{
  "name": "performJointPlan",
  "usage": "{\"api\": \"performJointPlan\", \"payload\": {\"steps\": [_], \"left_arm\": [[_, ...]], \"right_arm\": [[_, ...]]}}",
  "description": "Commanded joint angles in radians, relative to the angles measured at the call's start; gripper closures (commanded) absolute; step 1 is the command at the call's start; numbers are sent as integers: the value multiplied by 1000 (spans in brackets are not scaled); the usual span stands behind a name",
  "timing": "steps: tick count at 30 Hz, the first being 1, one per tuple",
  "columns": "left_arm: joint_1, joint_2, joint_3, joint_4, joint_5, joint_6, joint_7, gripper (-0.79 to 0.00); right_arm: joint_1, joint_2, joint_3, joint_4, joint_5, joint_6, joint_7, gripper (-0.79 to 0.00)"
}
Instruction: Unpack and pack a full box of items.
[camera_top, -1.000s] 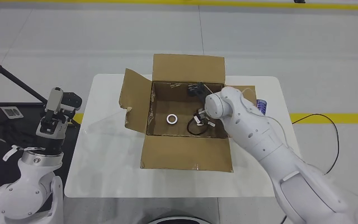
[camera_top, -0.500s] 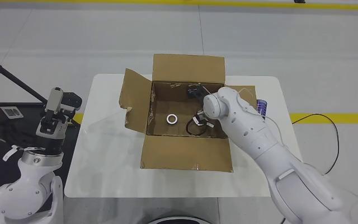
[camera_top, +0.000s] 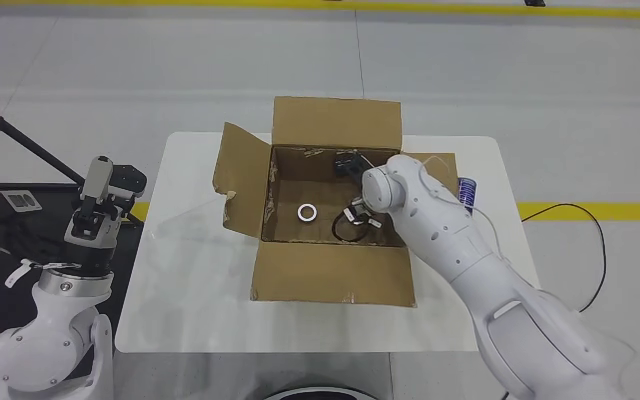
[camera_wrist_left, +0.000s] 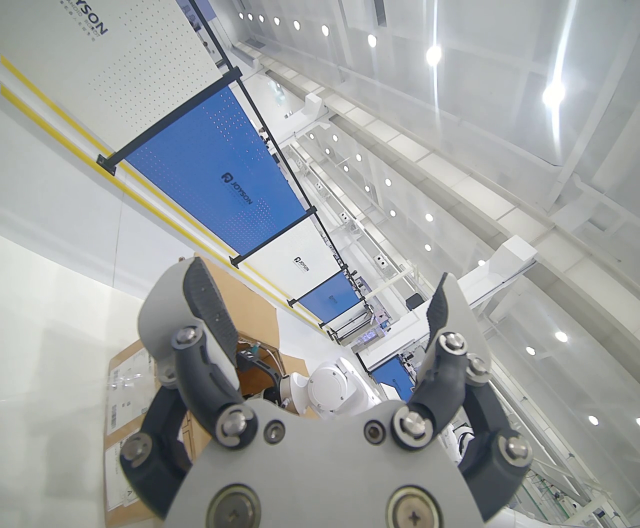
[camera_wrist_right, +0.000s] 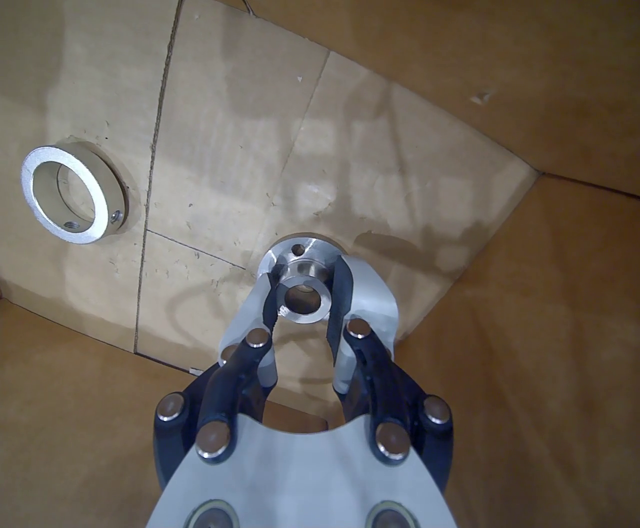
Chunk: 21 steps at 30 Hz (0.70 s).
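Observation:
An open cardboard box (camera_top: 335, 272) stands on the white table (camera_top: 190, 300). My right gripper (camera_wrist_right: 305, 286) is down inside it, closing on the hub of a small flanged metal bushing (camera_wrist_right: 295, 254) that rests on the box floor. A silver metal ring (camera_wrist_right: 31, 175) lies flat on the floor beside it, also seen as the ring (camera_top: 308, 211) in the top view. There my right gripper (camera_top: 358, 214) sits under its white wrist. My left gripper (camera_wrist_left: 320, 280) stands open and holds nothing, pointing upward off the table's left side (camera_top: 100, 188).
A black cable loop (camera_top: 345, 232) hangs from the right gripper, and the dark parts (camera_top: 345, 159) toward the box's far wall belong to its mount. Four flaps are folded outward. A small blue-patterned object (camera_top: 468, 187) stands on the table right of the box.
The right gripper has closed further inside the box. The left arm has kept still.

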Motion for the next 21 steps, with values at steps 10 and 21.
{"api": "performJointPlan", "payload": {"steps": [10,21], "left_arm": [[0,0,0,0,0,0,0,-785],[0,0,0,0,0,0,0,-785]], "right_arm": [[8,-9,19,5,-14,-8,8,0],[-18,22,93,-134,-34,-23,50,0]]}}
